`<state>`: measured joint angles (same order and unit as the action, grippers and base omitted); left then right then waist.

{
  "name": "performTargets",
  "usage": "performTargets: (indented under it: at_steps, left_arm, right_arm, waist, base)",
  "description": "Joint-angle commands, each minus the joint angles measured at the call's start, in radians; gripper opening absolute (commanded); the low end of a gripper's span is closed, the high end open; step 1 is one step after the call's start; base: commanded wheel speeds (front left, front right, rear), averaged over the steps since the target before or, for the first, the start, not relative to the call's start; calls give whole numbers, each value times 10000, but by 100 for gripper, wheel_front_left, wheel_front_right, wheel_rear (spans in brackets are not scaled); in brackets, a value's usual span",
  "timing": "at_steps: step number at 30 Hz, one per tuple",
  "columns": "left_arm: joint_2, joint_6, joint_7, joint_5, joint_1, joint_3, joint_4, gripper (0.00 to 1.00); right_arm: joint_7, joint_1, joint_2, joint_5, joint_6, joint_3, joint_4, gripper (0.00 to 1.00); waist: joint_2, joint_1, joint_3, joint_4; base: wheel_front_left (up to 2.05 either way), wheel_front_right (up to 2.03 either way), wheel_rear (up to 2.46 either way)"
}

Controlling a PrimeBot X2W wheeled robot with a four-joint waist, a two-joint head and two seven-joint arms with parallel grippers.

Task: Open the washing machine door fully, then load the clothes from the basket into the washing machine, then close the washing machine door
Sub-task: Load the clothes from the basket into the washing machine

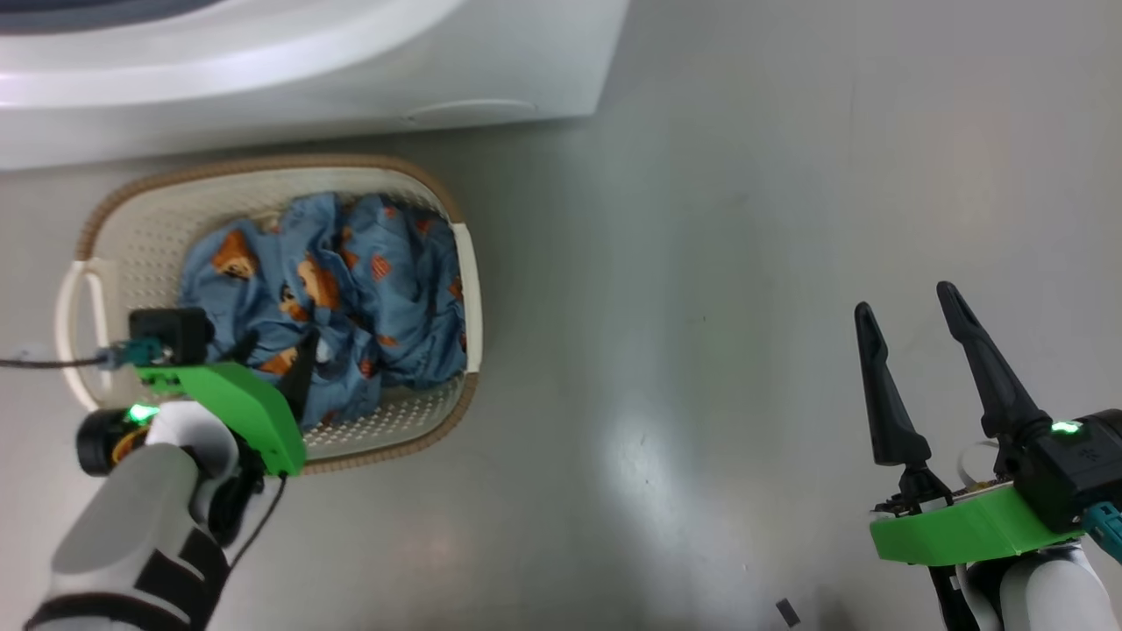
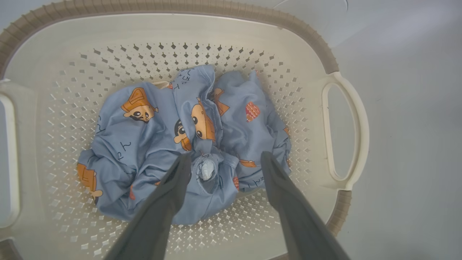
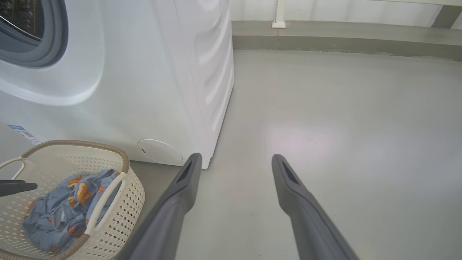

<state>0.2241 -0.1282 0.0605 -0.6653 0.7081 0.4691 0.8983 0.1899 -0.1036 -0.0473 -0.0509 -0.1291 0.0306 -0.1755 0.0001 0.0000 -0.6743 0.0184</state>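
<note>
The clothes [image 2: 144, 144] are bundled in the middle of the basket [image 2: 108, 39], with the left gripper [image 2: 226, 160] spread wide astride a raised fold. It should be pushed deeper before being closed, so more cloth is caught.

One basket [image 1: 149, 230], one clothes bundle [image 1: 351, 289], one washing machine [image 1: 307, 79], one left tool [image 2: 226, 159], one right tool [image 1: 905, 298].
</note>
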Motion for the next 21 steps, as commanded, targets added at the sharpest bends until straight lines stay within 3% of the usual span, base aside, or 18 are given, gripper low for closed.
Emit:
performTargets:
  at_steps: [1, 13, 21]
  left_arm:
    - [478, -23, -34, -194, 120, -149, 122, 100]
    - [1031, -24, -522, -1047, 1725, 843, 1881, 100]
    - [1090, -24, -604, -1712, 2527, 1051, 2450, 100]
  right_arm:
    - [108, 45, -29, 22, -16, -273, -271, 100]
    - [293, 66, -29, -70, -16, -270, -670, 100]
    - [388, 59, -29, -76, -16, -278, -868, 100]
  waist:
    - [-1, 0, -654, -406]
    - [-1, 0, -2101, -891]
    - [-1, 0, -2688, -1050]
  base:
    - [0, 0, 0]
    - [0, 0, 0]
    - [0, 0, 0]
